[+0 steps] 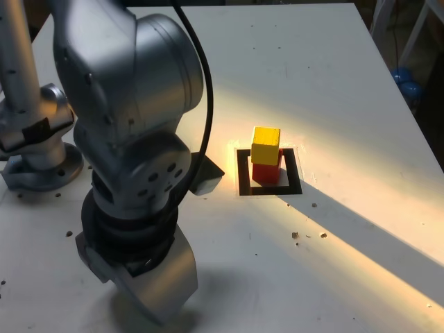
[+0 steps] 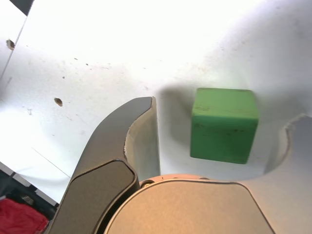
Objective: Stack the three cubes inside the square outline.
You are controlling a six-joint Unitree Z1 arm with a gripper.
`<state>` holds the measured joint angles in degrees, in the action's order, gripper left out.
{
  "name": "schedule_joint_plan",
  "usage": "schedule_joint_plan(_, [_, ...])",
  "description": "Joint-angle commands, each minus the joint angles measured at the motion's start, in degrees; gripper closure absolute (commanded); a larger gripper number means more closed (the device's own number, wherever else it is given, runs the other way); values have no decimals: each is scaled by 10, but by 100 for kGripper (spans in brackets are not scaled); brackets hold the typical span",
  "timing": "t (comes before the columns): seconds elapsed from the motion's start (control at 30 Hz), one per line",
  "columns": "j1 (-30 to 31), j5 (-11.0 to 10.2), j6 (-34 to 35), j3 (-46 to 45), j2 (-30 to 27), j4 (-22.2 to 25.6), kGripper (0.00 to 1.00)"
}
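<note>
Green cube sits untouched between the claw's parted jaws on the table.

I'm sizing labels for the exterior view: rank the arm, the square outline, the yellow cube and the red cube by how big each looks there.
1. Arm, though nearness to the camera inflates it.
2. Square outline.
3. Yellow cube.
4. Red cube; it looks smaller only because the yellow one covers its top.

Exterior cam sits high, just behind the arm, looking down across the white tabletop. Wrist cam rides right above the gripper, staring down super close. Both only share bare tabletop.
</note>
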<state>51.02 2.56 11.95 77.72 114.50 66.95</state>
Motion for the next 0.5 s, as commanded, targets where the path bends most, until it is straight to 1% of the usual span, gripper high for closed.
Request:
schedule_joint_plan(0.0, [0, -2, 3, 3, 7, 2, 44])
schedule_joint_plan(0.03, [1, -4, 4, 4, 9, 1, 51])
schedule_joint_plan(0.07, [1, -5, 4, 5, 10, 0, 55])
schedule_joint_plan(0.17, [1, -8, 5, 5, 10, -2, 65])
schedule_joint_plan(0.23, [1, -9, 5, 6, 10, -2, 67])
schedule_joint_plan(0.47, [1, -7, 7, 5, 10, -2, 67])
